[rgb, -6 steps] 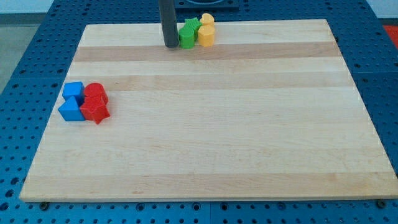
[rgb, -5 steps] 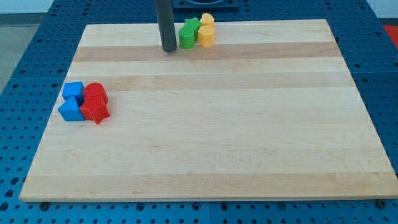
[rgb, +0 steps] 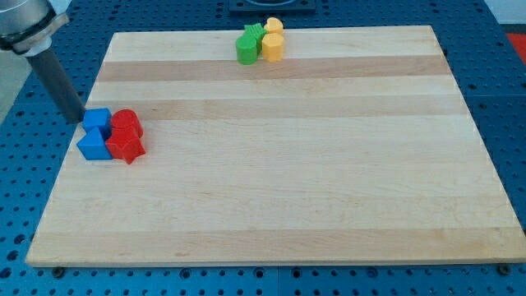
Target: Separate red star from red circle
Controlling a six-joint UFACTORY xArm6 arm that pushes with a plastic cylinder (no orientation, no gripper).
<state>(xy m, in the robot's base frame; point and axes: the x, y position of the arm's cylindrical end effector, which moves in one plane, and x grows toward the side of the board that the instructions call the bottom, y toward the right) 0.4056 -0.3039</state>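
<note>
The red star (rgb: 126, 147) lies at the board's left, touching the red circle (rgb: 126, 124) just above it. Two blue blocks sit against them on the left: an upper blue block (rgb: 97, 120) and a lower blue block (rgb: 94, 145). My tip (rgb: 76, 121) is at the board's left edge, just left of the upper blue block, close to or touching it. The rod slants up to the view's top left.
Near the top edge of the wooden board (rgb: 279, 164) sits a cluster: two green blocks (rgb: 247, 45) on the left and two yellow blocks (rgb: 273, 41) on the right, touching.
My tip has moved from beside the green blocks at the top down and left to the blue blocks. No block has visibly moved.
</note>
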